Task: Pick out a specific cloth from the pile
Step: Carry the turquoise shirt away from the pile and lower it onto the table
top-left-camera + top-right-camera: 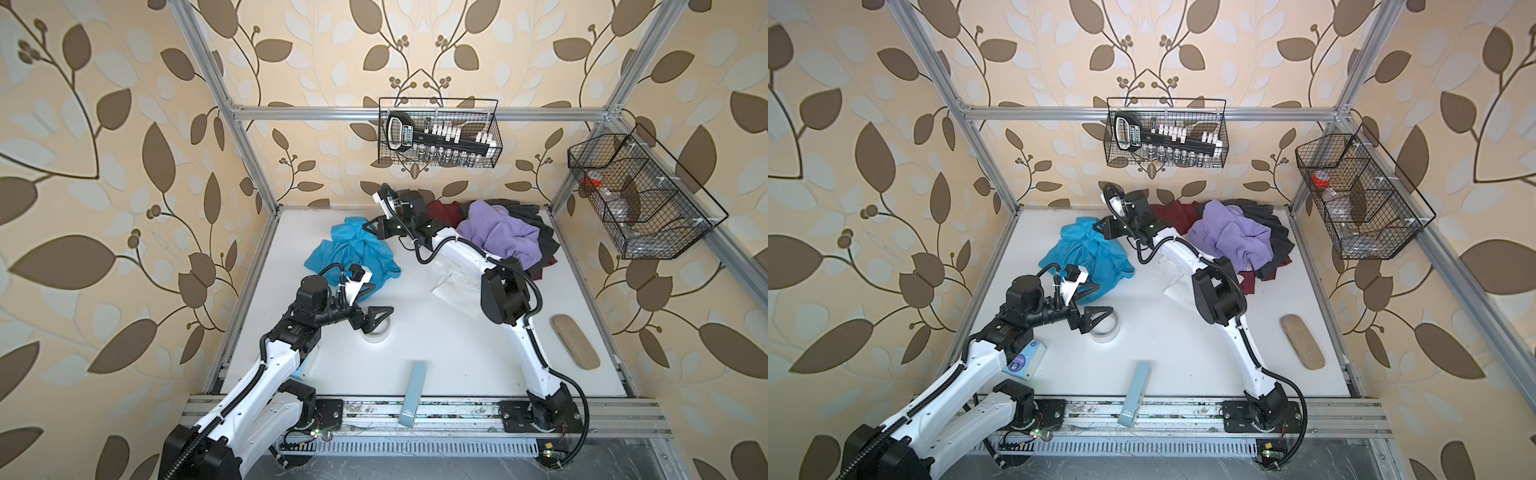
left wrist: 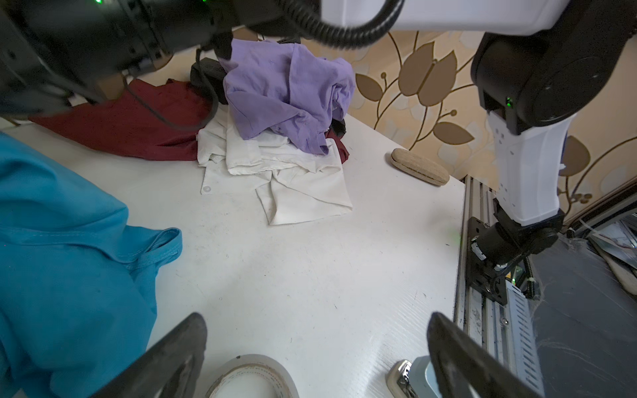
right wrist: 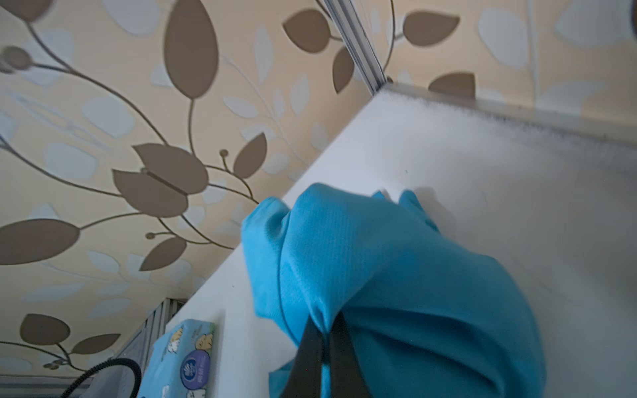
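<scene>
White table (image 1: 436, 345) | cloth (image 1: 349, 253) bunched (axis unclear) | right gripper (image 1: 366, 226) pinches far edge

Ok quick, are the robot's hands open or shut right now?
Left gripper: open, holding nothing, near the tape roll.
Right gripper: shut on the turquoise cloth.

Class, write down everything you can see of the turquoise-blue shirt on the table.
The cloth is a turquoise-blue garment of soft, finely ribbed-looking fabric. It is crumpled into loose folds, and a stitched hem shows in the left wrist view. It lies on the white table towards the far left, apart from the pile. The right gripper is shut on a bunched fold at its far edge, and the fabric gathers to a point there.
</scene>
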You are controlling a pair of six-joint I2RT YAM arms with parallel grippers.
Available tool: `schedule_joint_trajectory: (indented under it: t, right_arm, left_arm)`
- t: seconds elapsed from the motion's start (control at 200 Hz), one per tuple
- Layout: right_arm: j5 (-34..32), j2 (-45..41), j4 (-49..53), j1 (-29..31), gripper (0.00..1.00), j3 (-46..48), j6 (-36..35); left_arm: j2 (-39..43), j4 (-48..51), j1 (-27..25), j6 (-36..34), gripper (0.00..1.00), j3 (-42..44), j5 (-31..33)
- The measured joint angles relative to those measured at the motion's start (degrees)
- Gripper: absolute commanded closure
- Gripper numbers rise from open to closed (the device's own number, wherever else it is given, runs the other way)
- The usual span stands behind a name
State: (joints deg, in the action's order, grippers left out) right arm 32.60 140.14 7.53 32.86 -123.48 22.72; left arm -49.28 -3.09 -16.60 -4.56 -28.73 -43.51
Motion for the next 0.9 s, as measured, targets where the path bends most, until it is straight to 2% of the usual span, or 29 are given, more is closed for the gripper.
schedule_joint_trajectory:
  t: [0.145,0.235,0.33,0.39,0.55,0.675,0.775,0.905]
  right_arm:
    - [-0.07,-1.36,1.88,-0.26,0.83,6.86,-2.38]
    - [-1.2,-2.91,4.33,-0.24,0.55,10.38,-4.85]
    - [-2.84,-4.59,6.6,-0.24,0.39,13.27,-7.28]
    - [-3.96,-5.6,7.58,-0.17,0.34,14.91,-8.37]
    - [-6.29,-6.21,9.53,0.24,0.33,16.39,-9.94]
    - [-6.73,-5.33,10.29,1.49,0.35,15.63,-10.19]
    - [-6.67,-2.36,10.84,3.19,0.41,12.74,-9.97]
    - [-6.08,4.11,11.34,5.03,0.43,5.75,-7.87]
  left_arm:
    - [-0.04,0.28,0.0,-0.02,0.01,0.0,0.0]
    - [-0.11,0.33,0.0,-0.07,0.01,0.0,0.0]
    - [-0.28,0.33,0.0,-0.2,0.01,0.0,0.0]
    - [-0.42,0.33,0.0,-0.22,0.01,0.0,0.0]
    - [-0.46,0.33,0.0,-0.22,0.01,0.0,0.0]
    - [-0.46,0.35,0.0,-0.22,0.01,0.0,0.0]
    - [-0.46,0.33,0.0,-0.22,0.01,0.0,0.0]
    - [-0.46,0.33,0.0,-0.22,0.01,0.0,0.0]
